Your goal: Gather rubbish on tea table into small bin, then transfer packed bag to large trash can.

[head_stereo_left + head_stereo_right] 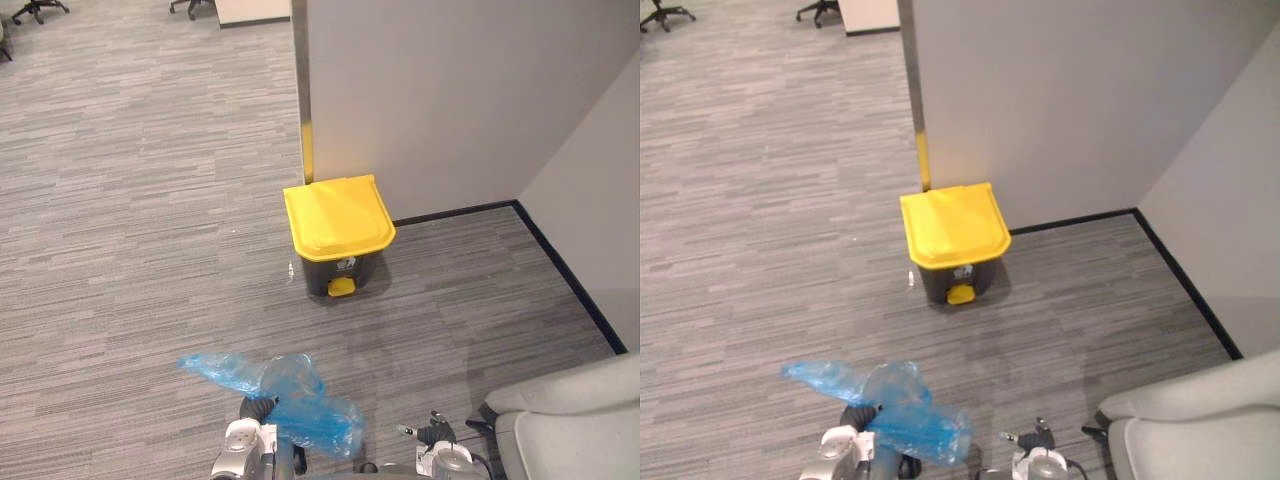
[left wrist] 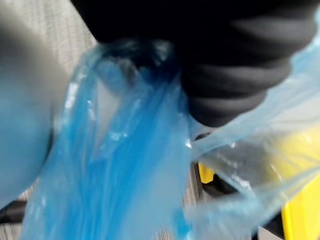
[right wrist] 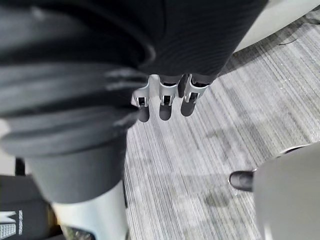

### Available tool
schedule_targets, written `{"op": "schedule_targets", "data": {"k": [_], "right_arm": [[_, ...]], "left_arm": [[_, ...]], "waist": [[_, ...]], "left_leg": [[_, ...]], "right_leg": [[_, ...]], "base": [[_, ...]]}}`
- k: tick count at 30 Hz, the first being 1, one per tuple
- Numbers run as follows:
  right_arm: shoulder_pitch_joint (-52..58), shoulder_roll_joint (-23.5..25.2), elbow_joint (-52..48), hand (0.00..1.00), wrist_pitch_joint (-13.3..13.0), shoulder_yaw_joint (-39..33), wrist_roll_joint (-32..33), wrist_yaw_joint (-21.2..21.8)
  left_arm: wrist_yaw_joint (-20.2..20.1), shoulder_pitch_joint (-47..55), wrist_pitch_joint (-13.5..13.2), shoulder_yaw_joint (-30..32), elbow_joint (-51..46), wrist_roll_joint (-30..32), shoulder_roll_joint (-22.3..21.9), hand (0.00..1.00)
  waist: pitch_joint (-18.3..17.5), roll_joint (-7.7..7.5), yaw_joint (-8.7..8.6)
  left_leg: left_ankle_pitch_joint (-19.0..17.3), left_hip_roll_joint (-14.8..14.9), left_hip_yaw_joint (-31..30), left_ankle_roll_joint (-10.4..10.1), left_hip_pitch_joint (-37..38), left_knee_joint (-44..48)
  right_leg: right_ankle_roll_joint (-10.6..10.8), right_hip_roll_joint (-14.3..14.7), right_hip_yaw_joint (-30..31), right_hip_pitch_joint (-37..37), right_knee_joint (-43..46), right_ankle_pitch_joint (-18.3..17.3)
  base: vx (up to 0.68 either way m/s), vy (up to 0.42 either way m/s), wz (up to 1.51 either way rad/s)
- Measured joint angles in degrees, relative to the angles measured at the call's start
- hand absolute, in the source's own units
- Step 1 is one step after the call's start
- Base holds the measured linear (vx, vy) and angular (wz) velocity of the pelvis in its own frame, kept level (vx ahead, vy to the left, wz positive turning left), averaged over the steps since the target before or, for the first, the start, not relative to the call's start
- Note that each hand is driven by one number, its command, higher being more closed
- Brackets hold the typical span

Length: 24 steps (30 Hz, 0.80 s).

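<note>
A crumpled blue plastic bag hangs in the air low in front of me, off the carpet. It drapes over my left hand, whose dark ribbed cover shows against the blue film. The large trash can, dark with a shut yellow lid and a yellow pedal, stands on the carpet ahead against the wall corner. It is well beyond the bag. My right hand hangs low at my right side with straight fingers and nothing in it.
A pale wall rises right behind the can and turns toward me on the right. A grey upholstered seat fills the lower right corner. Office chair bases stand far off at the top left. Open carpet lies to the left.
</note>
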Motion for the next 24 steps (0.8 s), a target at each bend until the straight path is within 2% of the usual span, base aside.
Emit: {"op": "schedule_targets", "data": {"k": [1,2,3,4,6,7,9,11,12,13,14,17,18,19,20,22,24], "right_arm": [[-0.1,-0.05,-0.01,0.0,-0.04,0.05,-0.02,0.01],[-0.16,0.15,-0.02,0.0,-0.1,0.13,-0.05,0.05],[-0.05,0.29,-0.03,0.0,-0.09,0.15,-0.05,0.09],[0.36,0.46,-0.17,0.0,-0.13,0.19,-0.01,0.15],[0.27,0.05,-0.66,0.0,-0.26,0.55,-0.06,0.22],[0.28,-0.39,-0.84,0.0,-0.39,0.75,-0.06,0.18],[0.33,-0.68,-1.71,0.0,-0.5,0.95,-0.06,0.16],[-0.04,-0.48,-2.14,0.0,-0.76,0.93,-0.02,0.16],[-0.09,-0.42,-1.95,0.0,-0.73,0.94,-0.03,0.15],[-0.18,-0.5,-1.33,0.0,-0.76,0.43,0.12,0.22],[-0.69,-1.18,-0.74,0.0,-0.66,0.08,-0.01,0.09],[-0.67,-1.6,-0.33,0.0,-0.58,-2.16,0.12,-0.1],[-0.27,-1.61,-0.35,0.0,-0.53,-2.13,0.09,-0.09],[0.43,-1.57,-0.52,0.0,-0.34,-1.88,0.06,-0.08],[0.86,-1.58,-0.58,0.0,-0.27,-1.4,0.11,-0.08],[1.31,-1.5,-0.58,0.0,-0.17,-1.1,0.12,-0.04],[1.77,-1.24,-0.94,0.0,-0.03,-1.31,0.18,-0.02]], "left_arm": [[0.0,-0.04,0.03,-0.08,0.45,-0.01,-0.01,1.0],[0.02,0.22,0.19,-0.09,1.01,0.0,0.25,1.0],[0.12,0.52,0.25,-0.53,1.02,-0.03,0.46,1.0],[0.23,0.69,0.28,-1.2,0.97,-0.04,0.91,1.0],[0.41,0.55,0.31,-1.76,0.9,-0.05,2.29,1.0],[0.79,0.44,0.29,-1.7,0.81,-0.04,2.69,1.0],[1.11,0.01,0.23,-1.47,0.66,-0.04,2.79,1.0],[1.14,-0.99,0.09,-1.4,0.55,-0.04,2.76,1.0],[1.09,-1.38,0.06,-1.64,0.57,-0.03,2.8,1.0],[1.09,-1.87,-0.02,-1.63,1.14,0.01,3.04,1.0],[0.97,-2.04,-0.03,-1.7,1.78,0.03,2.2,1.0],[0.87,-1.54,0.0,-1.23,1.91,0.06,1.73,1.0],[0.8,-1.33,0.0,-0.79,1.88,0.08,1.6,1.0],[0.51,-1.36,0.0,0.03,1.41,0.08,0.89,1.0],[0.04,-1.14,-0.01,0.23,0.17,0.05,-0.04,1.0],[-0.34,0.13,-0.03,0.21,-0.63,0.05,-1.53,1.0],[-0.6,0.85,0.06,0.2,-0.88,0.05,-2.8,1.0]], "waist": [[-0.11,0.29,0.02],[-0.04,0.43,0.03],[-0.01,0.51,-0.2],[0.14,0.72,-0.51],[0.2,0.46,-1.21],[0.45,0.7,-1.52],[0.87,1.52,-2.06],[0.91,1.43,-2.61],[0.8,0.51,-3.04],[1.28,-0.69,-3.53],[1.47,0.8,-3.12],[1.74,1.58,-3.37],[1.8,1.52,-3.33],[1.83,1.47,-3.31],[1.81,1.49,-3.04],[1.68,1.61,-2.03],[1.47,1.7,-1.88]], "left_leg": [[-1.54,0.0,0.68,0.11,1.28,0.02],[-2.6,-0.09,1.49,0.24,3.21,-0.18],[-3.18,-0.16,1.51,0.49,4.65,-0.83],[-4.5,-0.27,1.21,0.6,7.47,-2.18],[-5.13,-0.57,0.68,0.8,11.14,-3.11],[-5.17,-0.51,0.51,0.85,14.7,-5.21],[-5.26,0.15,-0.09,0.7,18.5,-7.57],[-6.24,1.07,-1.89,-0.92,20.21,-9.45],[-7.26,0.99,-2.87,-2.64,20.97,-10.26],[-8.25,0.32,-4.89,-4.24,22.34,-10.74],[-7.95,1.73,-6.4,-4.52,22.09,-10.67],[-7.76,3.56,-8.72,-5.25,22.35,-6.53],[-7.94,4.49,-8.77,-6.28,21.49,-2.43],[-7.57,6.49,-8.67,-8.5,17.66,7.75],[-7.53,8.65,-8.09,-9.21,13.69,17.51],[-8.74,11.6,-3.79,-7.64,9.97,24.42],[-9.57,12.36,-0.45,-5.99,6.71,19.84]], "right_leg": [[0.64,-0.23,1.02,-1.0,3.55,-0.28],[1.83,-0.72,2.5,-3.79,11.45,-0.47],[3.59,-1.19,2.8,-6.39,18.4,0.32],[6.15,-1.93,3.04,-11.79,30.56,1.34],[3.95,-2.29,2.76,-16.79,40.38,-0.51],[1.66,-2.03,1.55,-18.73,41.38,-1.91],[-0.13,-0.97,-1.04,-21.41,36.62,-2.99],[-0.07,1.19,-2.22,-24.49,24.15,-1.02],[0.55,1.94,-1.03,-24.5,15.53,2.76],[-2.88,2.35,-0.06,-23.33,11.82,9.66],[-2.87,3.68,-0.43,-22.69,11.88,9.24],[-4.83,3.84,-3.3,-20.88,15.33,3.9],[-5.41,3.96,-4.32,-19.02,14.54,3.39],[-5.68,4.47,-5.51,-15.34,12.08,2.94],[-5.91,5.06,-6.26,-12.27,9.9,2.8],[-6.3,5.45,-7.06,-8.24,7.42,2.59],[-6.24,5.01,-7.32,-5.45,5.06,2.62]], "base": [[0.36,0.154,-0.44],[0.27,0.13,-0.35],[0.34,0.137,-0.2],[0.34,0.092,0.01],[0.37,0.039,0.17],[0.33,-0.025,0.19],[0.36,-0.094,0.22],[0.32,-0.162,0.47],[0.28,-0.182,0.63],[0.37,-0.217,0.41],[0.37,-0.22,0.22],[0.37,-0.217,0.25],[0.35,-0.195,0.62],[0.39,-0.197,0.61],[0.3,-0.123,0.43],[0.26,-0.019,0.07],[0.21,0.06,0.03]]}}
